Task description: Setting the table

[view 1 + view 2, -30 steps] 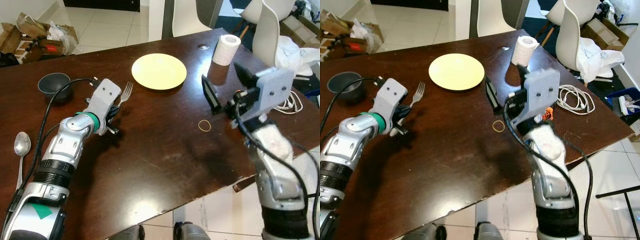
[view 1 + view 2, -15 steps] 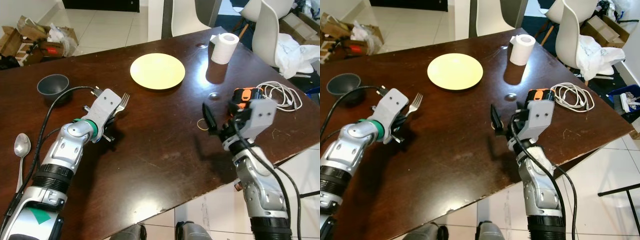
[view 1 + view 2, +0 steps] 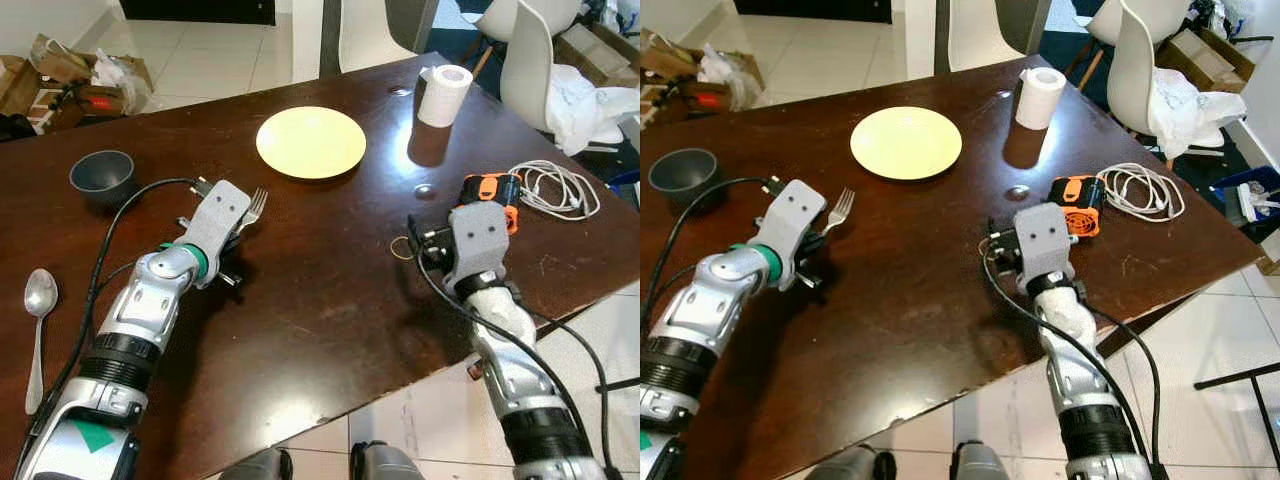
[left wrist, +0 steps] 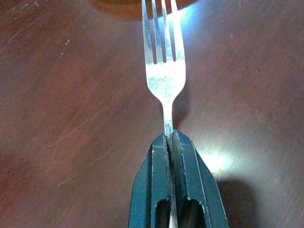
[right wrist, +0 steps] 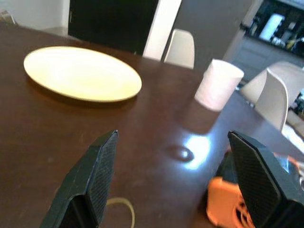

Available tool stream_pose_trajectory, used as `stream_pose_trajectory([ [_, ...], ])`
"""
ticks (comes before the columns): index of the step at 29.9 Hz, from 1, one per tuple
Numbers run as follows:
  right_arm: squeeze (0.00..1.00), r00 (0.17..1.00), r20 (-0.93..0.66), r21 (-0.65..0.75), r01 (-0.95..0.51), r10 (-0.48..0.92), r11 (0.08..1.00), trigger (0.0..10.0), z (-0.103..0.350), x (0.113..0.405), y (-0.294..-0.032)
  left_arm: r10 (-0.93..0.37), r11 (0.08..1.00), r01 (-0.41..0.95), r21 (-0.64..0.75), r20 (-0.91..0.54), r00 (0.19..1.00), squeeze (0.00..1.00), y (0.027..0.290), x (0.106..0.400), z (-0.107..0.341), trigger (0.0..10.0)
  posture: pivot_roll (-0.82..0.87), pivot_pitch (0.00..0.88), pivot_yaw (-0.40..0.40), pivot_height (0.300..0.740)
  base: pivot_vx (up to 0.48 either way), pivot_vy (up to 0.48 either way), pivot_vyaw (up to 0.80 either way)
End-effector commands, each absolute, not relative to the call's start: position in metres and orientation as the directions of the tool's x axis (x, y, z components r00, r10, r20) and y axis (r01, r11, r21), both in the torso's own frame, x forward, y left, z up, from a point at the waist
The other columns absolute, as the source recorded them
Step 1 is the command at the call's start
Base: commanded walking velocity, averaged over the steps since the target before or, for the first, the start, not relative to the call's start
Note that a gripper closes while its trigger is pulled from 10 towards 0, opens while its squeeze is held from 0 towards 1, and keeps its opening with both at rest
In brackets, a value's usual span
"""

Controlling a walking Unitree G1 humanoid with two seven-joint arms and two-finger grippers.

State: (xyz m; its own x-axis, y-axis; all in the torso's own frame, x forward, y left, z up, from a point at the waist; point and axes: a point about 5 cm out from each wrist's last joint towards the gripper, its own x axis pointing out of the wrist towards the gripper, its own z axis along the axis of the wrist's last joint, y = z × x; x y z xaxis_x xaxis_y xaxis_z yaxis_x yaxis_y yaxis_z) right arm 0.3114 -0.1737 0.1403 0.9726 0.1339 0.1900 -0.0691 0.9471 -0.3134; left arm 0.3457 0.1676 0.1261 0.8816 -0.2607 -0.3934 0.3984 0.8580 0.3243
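The right gripper (image 5: 171, 180), fingers spread and empty, has dropped from its raised pose a second ago to a spot low over the tabletop at about four o'clock, just beside the rubber band (image 3: 403, 247) and the orange device (image 3: 490, 190). That leaves the work to the left gripper (image 4: 172, 156), clenched on the fork (image 4: 164, 71) handle, which has lowered the tines near the yellow plate (image 3: 311, 142) at twelve o'clock. Placing the fork beside it looks close; the spoon (image 3: 38, 310) at eight and the bowl (image 3: 102, 172) at ten wait untouched.
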Motion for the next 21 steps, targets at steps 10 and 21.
stream_pose_trajectory([
  [10,0.00,0.941,0.325,-0.130,-0.056,0.096,0.990,10.0,0.170,0.298,-0.180,-0.255,0.895,0.323,0.307,-0.241,0.936,0.00,0.167,0.354,0.150,10.0,0.01,0.000,0.059,0.740,0.000,0.000,0.00],
  [21,0.00,0.938,0.327,-0.104,-0.083,0.113,0.991,10.0,0.170,0.296,-0.176,-0.227,0.903,0.292,0.316,-0.227,0.947,0.00,0.171,0.359,0.152,10.0,0.02,0.000,0.052,0.740,0.000,0.000,0.00],
])
